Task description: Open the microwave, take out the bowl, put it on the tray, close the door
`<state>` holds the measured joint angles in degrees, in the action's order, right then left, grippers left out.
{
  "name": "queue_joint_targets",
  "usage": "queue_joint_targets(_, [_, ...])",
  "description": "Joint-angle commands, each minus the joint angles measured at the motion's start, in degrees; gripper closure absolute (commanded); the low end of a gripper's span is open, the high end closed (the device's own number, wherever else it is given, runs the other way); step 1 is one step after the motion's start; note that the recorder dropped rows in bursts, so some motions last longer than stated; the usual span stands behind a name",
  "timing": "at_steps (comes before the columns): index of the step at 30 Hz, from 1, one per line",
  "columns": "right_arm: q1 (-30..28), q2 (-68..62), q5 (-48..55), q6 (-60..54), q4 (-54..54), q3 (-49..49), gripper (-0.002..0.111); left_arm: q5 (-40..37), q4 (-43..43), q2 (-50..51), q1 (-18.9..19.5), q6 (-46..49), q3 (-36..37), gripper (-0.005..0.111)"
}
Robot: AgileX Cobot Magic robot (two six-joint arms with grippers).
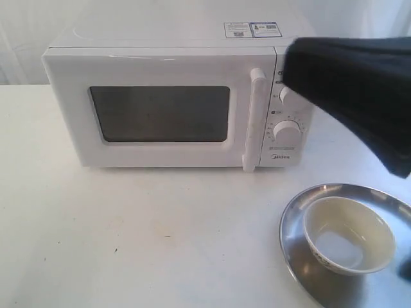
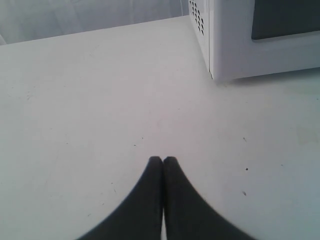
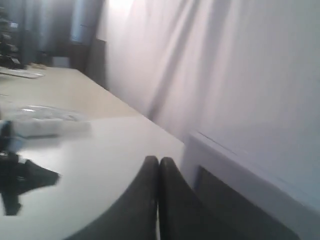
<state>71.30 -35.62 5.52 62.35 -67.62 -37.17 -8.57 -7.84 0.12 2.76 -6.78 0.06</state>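
The white microwave (image 1: 173, 96) stands at the back of the table with its door (image 1: 160, 115) shut and the bar handle (image 1: 255, 119) upright. The cream bowl (image 1: 350, 234) sits upright in the silver tray (image 1: 318, 282) at the front right. My right gripper (image 1: 290, 64) is shut and empty, its tip in front of the control panel beside the handle. In the right wrist view the right gripper (image 3: 159, 161) points past the microwave's front (image 3: 225, 165). My left gripper (image 2: 163, 159) is shut and empty low over the table, short of the microwave's corner (image 2: 235, 45). It is out of the exterior view.
The lower dial (image 1: 287, 133) shows under the right arm, which covers most of the upper one. Stickers (image 1: 252, 29) lie on the microwave's top. White table (image 1: 141, 237) spreads in front of and left of the microwave. A pale curtain hangs behind.
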Motion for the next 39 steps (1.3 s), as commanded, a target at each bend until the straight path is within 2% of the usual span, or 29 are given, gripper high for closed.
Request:
queue_joint_targets(1, [-6.1,4.0,14.9,-0.1,6.3,5.6,0.108,0.0,0.1,-0.1,0.0,-0.4,-0.1,0.107])
queue_joint_targets(5, [-19.5,11.1,1.3,0.0,4.8,14.5,0.108,0.0,0.1,-0.1,0.0,-0.4,-0.1,0.107])
queue_joint_targets(7, [-29.3,17.0,-5.5,0.0,5.0,19.4,0.108,0.0,0.1,-0.1,0.0,-0.4,-0.1,0.107])
queue_joint_targets(11, [-45.7,27.0,-8.4,2.2,8.3,27.6,0.108,0.0,0.1,-0.1,0.0,-0.4,-0.1,0.107])
queue_joint_targets(16, [-55.4,35.6,-14.0,3.2,8.6,36.4,0.108,0.0,0.1,-0.1,0.0,-0.4,-0.1,0.107])
queue_joint_targets(18, [-57.6,35.6,-15.1,1.6,8.7,37.2,0.108,0.0,0.1,-0.1,0.0,-0.4,-0.1,0.107])
queue_joint_targets(20, [-58.2,35.6,-11.6,1.4,8.8,37.2,0.108,0.0,0.1,-0.1,0.0,-0.4,-0.1,0.107])
queue_joint_targets(29, [-58.1,35.6,-4.1,-1.6,8.8,37.2,0.108,0.0,0.1,-0.1,0.0,-0.4,-0.1,0.107])
queue_joint_targets(35, [-58.1,35.6,-2.7,-1.6,9.4,37.2,0.108,0.0,0.1,-0.1,0.0,-0.4,-0.1,0.107])
queue_joint_targets(37, [-58.1,35.6,-2.0,-4.4,13.0,37.2,0.108,0.0,0.1,-0.1,0.0,-0.4,-0.1,0.107])
queue_joint_targets(39, [-58.1,35.6,-1.2,-11.9,20.2,37.2,0.108,0.0,0.1,-0.1,0.0,-0.4,-0.1,0.107])
